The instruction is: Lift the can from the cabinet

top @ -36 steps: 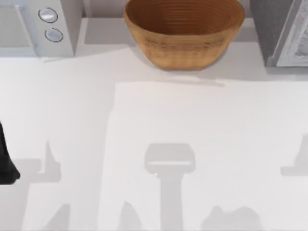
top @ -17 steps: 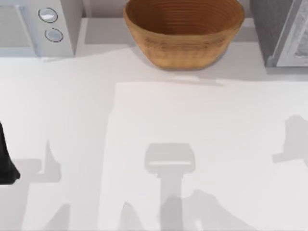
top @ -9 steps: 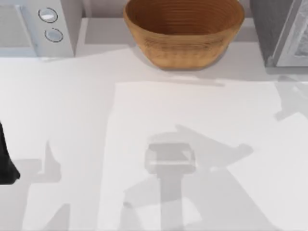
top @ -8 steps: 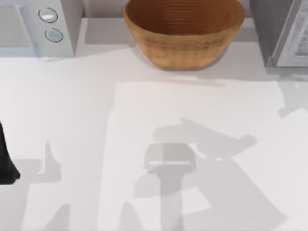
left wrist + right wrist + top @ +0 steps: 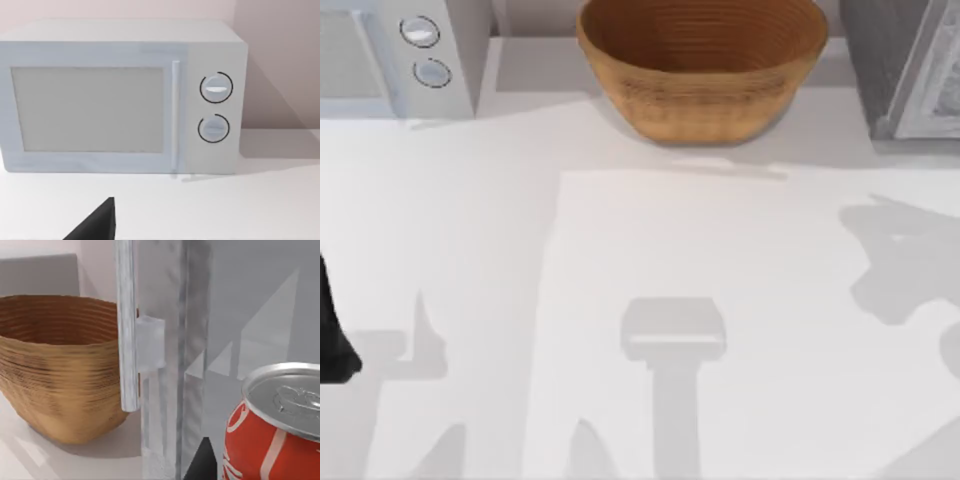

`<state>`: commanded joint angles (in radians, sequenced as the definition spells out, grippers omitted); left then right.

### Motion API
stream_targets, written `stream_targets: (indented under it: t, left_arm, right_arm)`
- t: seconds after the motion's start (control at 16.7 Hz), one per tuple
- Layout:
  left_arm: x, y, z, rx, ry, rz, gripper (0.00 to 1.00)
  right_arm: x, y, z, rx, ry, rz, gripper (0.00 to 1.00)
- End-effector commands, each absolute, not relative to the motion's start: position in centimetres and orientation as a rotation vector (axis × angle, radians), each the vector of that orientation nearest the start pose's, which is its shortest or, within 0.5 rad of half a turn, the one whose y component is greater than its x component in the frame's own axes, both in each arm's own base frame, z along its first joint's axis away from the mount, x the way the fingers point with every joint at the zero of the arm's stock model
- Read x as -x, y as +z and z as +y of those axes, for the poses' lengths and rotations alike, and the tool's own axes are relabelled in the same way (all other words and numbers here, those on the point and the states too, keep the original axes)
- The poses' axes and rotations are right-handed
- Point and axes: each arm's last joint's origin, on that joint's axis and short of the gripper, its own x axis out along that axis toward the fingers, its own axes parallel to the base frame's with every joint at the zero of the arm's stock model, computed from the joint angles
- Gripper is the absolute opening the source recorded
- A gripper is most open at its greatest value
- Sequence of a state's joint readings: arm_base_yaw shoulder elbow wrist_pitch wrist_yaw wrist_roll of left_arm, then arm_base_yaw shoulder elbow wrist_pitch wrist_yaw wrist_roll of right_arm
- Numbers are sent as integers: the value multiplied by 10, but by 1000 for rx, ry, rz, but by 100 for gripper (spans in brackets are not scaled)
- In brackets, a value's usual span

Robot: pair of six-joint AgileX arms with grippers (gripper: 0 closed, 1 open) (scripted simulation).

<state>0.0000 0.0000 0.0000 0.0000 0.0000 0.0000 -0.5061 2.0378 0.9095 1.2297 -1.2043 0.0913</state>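
The can (image 5: 280, 430) is red with white lettering and a silver lid. It stands upright inside the grey cabinet (image 5: 165, 340), very close in the right wrist view. A dark part of my right gripper (image 5: 201, 464) shows right beside the can's near side. From above, the cabinet (image 5: 905, 65) stands at the back right corner, and its inside is hidden there. My left gripper (image 5: 332, 335) is parked at the table's left edge, and a dark tip of it (image 5: 97, 224) points toward the microwave.
A woven brown basket (image 5: 702, 65) sits at the back centre, just left of the cabinet, and appears as the basket (image 5: 60, 365) beside the cabinet's door frame. A white microwave (image 5: 395, 55) fills the back left corner. The right arm's shadow (image 5: 905, 265) lies on the white table.
The right arm's shadow has swept across the table, from the front middle to the right side near the cabinet. The left arm has stayed still.
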Motion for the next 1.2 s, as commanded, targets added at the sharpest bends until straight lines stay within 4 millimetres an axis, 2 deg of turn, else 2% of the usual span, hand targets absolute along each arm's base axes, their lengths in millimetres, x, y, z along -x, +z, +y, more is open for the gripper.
stream_targets:
  t: [0.3,0.6,0.72,0.96,1.2]
  left_arm:
    - [-106,160,-1,0,0,0,100]
    - [-106,160,-1,0,0,0,100]
    - [-106,160,-1,0,0,0,100]
    - [-106,160,-1,0,0,0,100]
    - [-106,160,-1,0,0,0,100]
  right_arm:
    - [-343,91,-210,-2,761,-10,0]
    - [-329,56,-243,-3,766,-1,0]
    - [-325,51,-249,0,766,0,0]
    - [-325,50,-250,0,766,0,0]
    - [-333,48,-241,-2,769,0,0]
